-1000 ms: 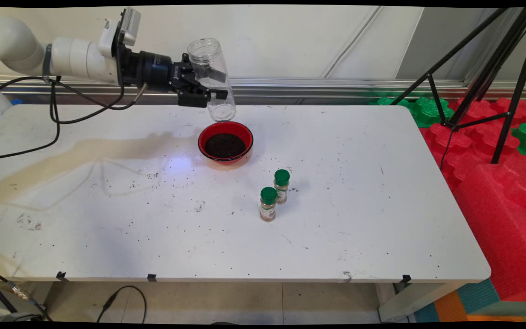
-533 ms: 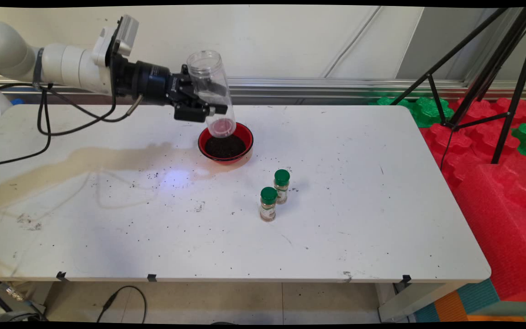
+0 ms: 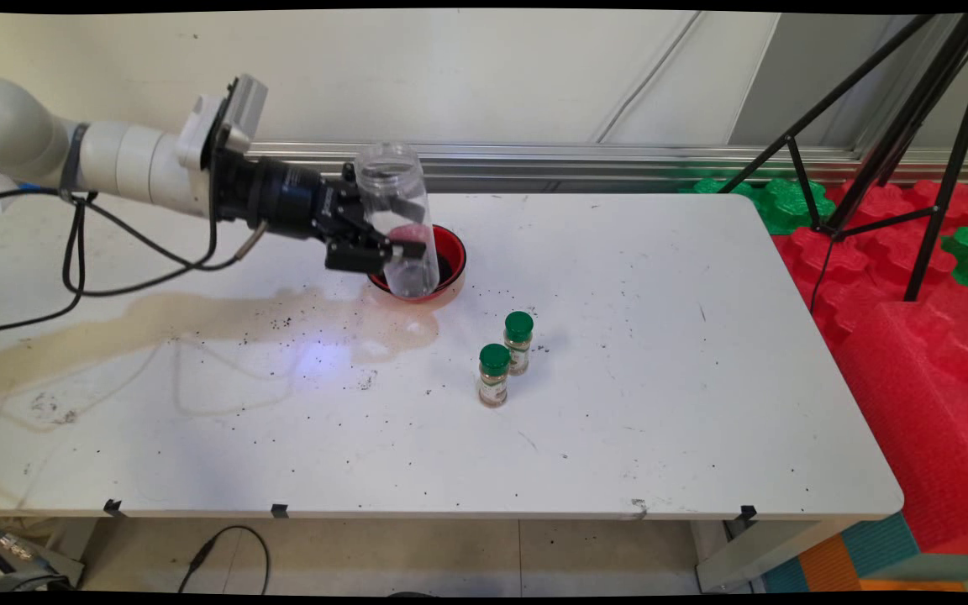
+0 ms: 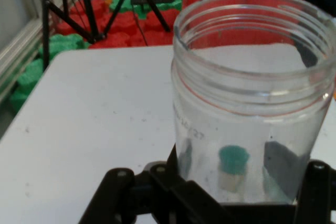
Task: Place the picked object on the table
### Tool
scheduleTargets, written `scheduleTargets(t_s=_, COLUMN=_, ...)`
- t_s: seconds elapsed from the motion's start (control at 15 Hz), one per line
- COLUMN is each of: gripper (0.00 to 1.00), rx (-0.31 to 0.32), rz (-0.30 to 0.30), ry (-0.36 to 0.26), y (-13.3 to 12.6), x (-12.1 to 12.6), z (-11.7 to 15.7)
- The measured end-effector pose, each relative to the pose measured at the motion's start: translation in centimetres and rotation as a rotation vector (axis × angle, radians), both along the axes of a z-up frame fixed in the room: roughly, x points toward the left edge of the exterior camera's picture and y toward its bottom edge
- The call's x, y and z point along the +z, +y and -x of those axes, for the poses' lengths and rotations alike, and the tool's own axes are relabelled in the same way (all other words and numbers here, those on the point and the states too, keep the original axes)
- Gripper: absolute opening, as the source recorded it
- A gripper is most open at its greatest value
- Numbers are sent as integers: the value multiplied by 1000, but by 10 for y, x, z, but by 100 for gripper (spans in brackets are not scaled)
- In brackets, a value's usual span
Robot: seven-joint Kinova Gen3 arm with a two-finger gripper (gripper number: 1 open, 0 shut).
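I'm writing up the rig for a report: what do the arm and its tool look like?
The arm is white with rounded tubular links and a grey band near the wrist. A pale boxy camera unit sits on the wrist. Black cables hang in loops below. The tool is black: a cylindrical body, then jointed linkage and two fingers.

Fingers [image 3: 396,244] grip a clear jar [image 3: 398,220] — slightly tilted, over the red bowl [image 3: 453,252]; two spice bottles [image 3: 506,357] nearby.

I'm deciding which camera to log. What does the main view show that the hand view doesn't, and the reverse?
Main view only: the red bowl behind the jar, a second spice bottle, the dark specks on the table.
Hand view only: the jar's threaded open mouth close up.
Both: the gripper shut on the clear jar, a green-capped spice bottle, the tripod.
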State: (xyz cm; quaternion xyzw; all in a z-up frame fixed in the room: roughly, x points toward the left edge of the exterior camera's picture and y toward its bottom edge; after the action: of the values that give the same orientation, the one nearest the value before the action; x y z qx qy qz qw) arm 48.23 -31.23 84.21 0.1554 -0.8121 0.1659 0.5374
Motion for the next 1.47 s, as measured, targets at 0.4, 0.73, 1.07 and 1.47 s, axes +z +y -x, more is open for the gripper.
scheduleTargets(t_s=0.4, gripper=0, rx=1, rz=-37, ry=-13, y=16, x=-30, z=16)
scheduleTargets(t_s=0.73, gripper=0, rx=3, rz=-65, ry=-28, y=28, x=-61, z=23)
scheduleTargets(t_s=1.07, gripper=0, rx=12, rz=-87, ry=-45, y=32, x=-89, z=28)
scheduleTargets(t_s=1.47, gripper=0, rx=25, rz=-102, ry=-62, y=29, x=-115, z=30)
